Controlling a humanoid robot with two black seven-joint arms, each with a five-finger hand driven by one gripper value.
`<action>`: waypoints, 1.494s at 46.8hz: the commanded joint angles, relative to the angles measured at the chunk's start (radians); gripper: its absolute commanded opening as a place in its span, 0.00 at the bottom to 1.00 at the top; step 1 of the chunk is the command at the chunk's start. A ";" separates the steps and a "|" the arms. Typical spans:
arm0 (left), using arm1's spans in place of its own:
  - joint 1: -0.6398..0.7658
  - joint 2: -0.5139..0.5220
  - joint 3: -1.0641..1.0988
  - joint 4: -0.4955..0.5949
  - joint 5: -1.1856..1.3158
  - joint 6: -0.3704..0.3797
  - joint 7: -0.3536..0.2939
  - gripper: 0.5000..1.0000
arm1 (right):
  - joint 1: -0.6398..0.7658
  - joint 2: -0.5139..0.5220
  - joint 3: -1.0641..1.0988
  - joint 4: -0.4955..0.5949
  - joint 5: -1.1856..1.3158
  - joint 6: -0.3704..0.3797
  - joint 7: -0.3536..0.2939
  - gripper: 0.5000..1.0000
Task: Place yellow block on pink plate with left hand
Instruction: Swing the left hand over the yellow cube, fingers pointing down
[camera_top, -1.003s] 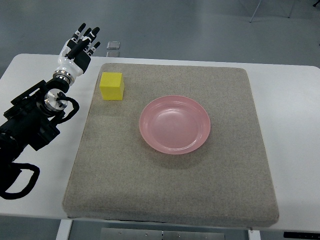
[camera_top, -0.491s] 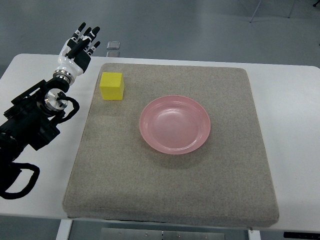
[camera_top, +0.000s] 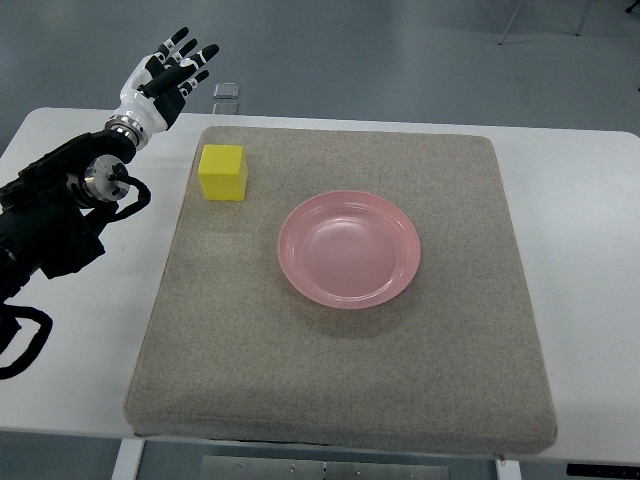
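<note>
A yellow block (camera_top: 224, 172) rests on the far left part of the grey mat (camera_top: 340, 380). To its right, near the mat's middle, lies the pink plate (camera_top: 349, 249), with nothing on it. My left hand (camera_top: 164, 78) is raised beyond the mat's far left corner, up and to the left of the block, its fingers spread and holding nothing. Its black arm (camera_top: 55, 215) comes in from the left edge.
The mat lies on a white table (camera_top: 590, 260). A small clear object (camera_top: 227, 91) sits on the floor beyond the table's far edge.
My left hand has lifted and moved a little farther away and to the right. The arm has shifted up with it. Block and plate have not moved.
</note>
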 joint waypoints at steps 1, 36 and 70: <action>-0.025 0.004 0.144 0.001 0.000 -0.001 -0.001 0.98 | 0.000 0.000 0.000 0.000 0.000 0.000 0.000 0.85; -0.238 0.077 0.551 -0.030 0.627 -0.120 -0.008 0.92 | 0.000 0.000 0.000 0.000 0.000 0.000 0.000 0.85; -0.352 0.162 0.633 -0.233 1.085 -0.097 -0.091 0.89 | 0.000 0.000 0.000 0.000 0.000 0.000 0.000 0.85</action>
